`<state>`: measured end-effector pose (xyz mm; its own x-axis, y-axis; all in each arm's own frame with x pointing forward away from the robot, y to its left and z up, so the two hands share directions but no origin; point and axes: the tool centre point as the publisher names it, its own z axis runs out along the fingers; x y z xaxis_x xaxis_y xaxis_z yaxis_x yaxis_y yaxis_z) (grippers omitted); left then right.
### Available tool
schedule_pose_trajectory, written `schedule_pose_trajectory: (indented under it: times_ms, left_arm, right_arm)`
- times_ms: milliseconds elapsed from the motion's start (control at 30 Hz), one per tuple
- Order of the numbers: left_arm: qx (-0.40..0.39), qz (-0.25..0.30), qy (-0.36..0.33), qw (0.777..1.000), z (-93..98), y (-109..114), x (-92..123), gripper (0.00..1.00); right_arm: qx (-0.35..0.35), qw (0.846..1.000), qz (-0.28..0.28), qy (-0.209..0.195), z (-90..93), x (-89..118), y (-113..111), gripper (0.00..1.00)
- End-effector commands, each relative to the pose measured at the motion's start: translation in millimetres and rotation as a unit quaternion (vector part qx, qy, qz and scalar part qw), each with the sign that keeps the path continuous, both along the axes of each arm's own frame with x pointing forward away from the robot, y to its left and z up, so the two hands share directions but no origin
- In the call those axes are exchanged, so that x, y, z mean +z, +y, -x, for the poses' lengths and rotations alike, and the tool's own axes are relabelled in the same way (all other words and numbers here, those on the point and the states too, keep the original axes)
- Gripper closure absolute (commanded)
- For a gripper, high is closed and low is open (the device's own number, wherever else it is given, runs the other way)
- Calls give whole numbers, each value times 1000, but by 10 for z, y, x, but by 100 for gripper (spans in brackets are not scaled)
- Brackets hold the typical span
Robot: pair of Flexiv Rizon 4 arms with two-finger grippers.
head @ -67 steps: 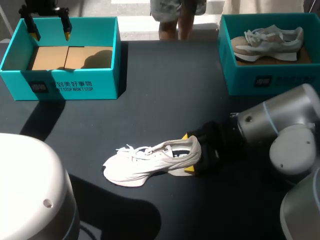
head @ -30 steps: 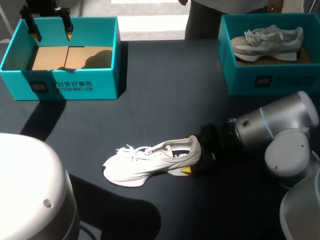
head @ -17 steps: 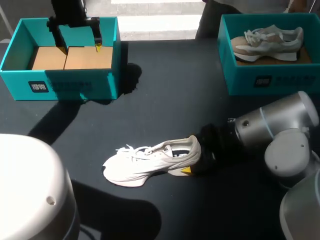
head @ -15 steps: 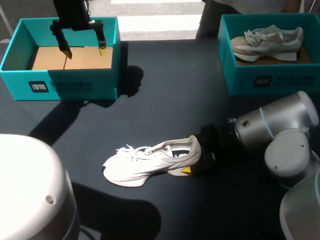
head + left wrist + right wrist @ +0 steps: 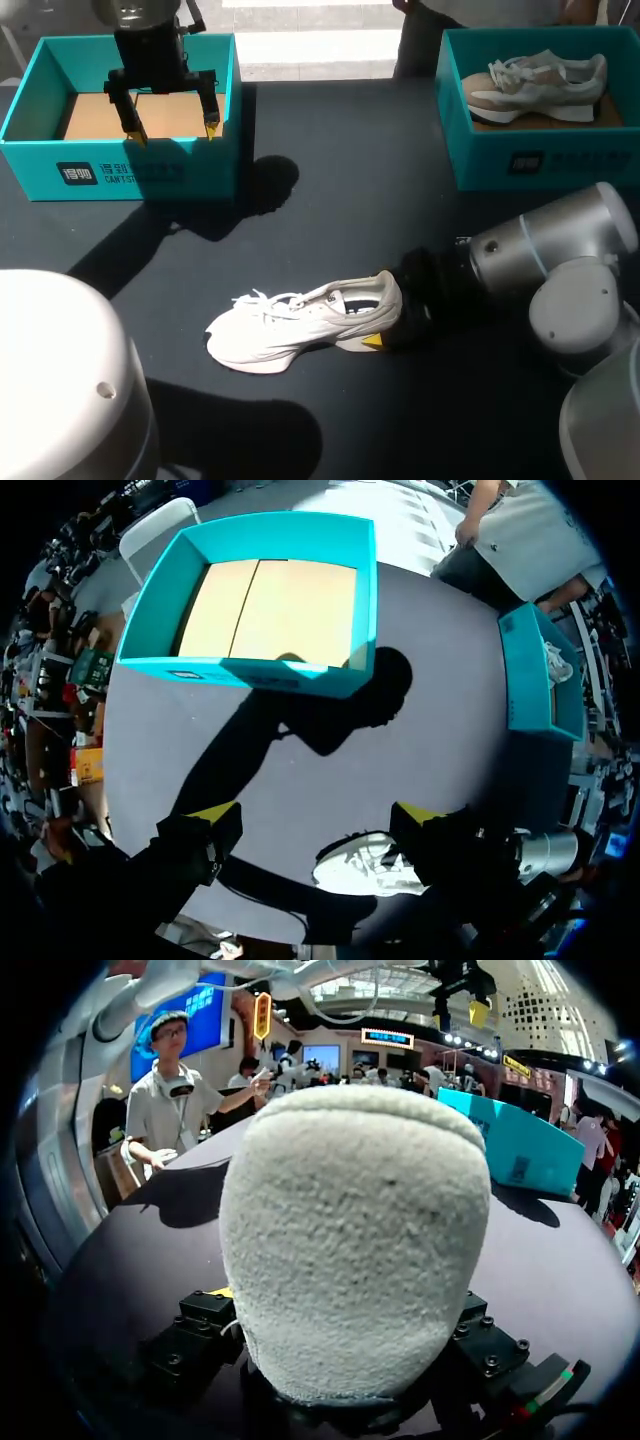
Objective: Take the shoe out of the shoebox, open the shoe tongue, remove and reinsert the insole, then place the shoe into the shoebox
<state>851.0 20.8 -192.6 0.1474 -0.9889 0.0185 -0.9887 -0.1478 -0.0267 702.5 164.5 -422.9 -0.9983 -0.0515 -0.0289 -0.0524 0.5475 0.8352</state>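
A white shoe (image 5: 300, 325) stands on its sole on the dark table, toe to the left, laces loose. My right gripper (image 5: 385, 315) is at its heel; in the right wrist view the grey heel (image 5: 355, 1250) fills the gap between the black fingers (image 5: 195, 1325), which press it from both sides. My left gripper (image 5: 168, 125) hangs open and empty over the front right part of the empty teal shoebox (image 5: 40, 150). In the left wrist view that shoebox (image 5: 350, 680) lies ahead of the open left gripper (image 5: 317, 815), and the shoe (image 5: 365, 865) shows at the bottom between its fingers, by the right one.
A second teal box (image 5: 520, 160) at the back right holds a beige shoe (image 5: 540, 85). My right arm's grey joints (image 5: 560, 260) take up the table's right side. Bare dark table lies between the two boxes and left of the shoe.
My left gripper has moved from the box's far left back corner rightward and toward the front, staying open. The right gripper has sunk a little and closed slightly onto the heel; the shoe has kept still.
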Motion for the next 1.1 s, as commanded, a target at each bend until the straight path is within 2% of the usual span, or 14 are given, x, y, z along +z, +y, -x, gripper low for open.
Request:
schedule_pose_trajectory:
  times_ms: [33,133,367,567,700,867,1100]
  left_arm:
    - [1,1,-4,1000,23,14,-2,0]
    - [1,1,-4,1000,23,14,-2,0]
    - [7,-17,-12,1000,462,-109,-21,0]
    - [-4,-13,-23,1000,830,-443,-101,0]
    - [-13,-20,-27,999,1011,-666,-166,0]
    - [-29,-18,-26,999,1177,-949,-274,0]
    - [-56,-17,-2,998,1287,-1283,-548,0]
  right_arm:
    - [-1,1000,1,0,20,-42,23,100]
    - [-1,1000,1,0,20,-42,23,100]
    - [-1,1000,1,0,20,-42,23,100]
    - [-1,1000,1,0,20,-42,23,100]
    - [-1,1000,1,0,20,-42,23,100]
    - [-1,1000,1,0,20,-42,23,100]
    - [-1,1000,1,0,20,-42,23,100]
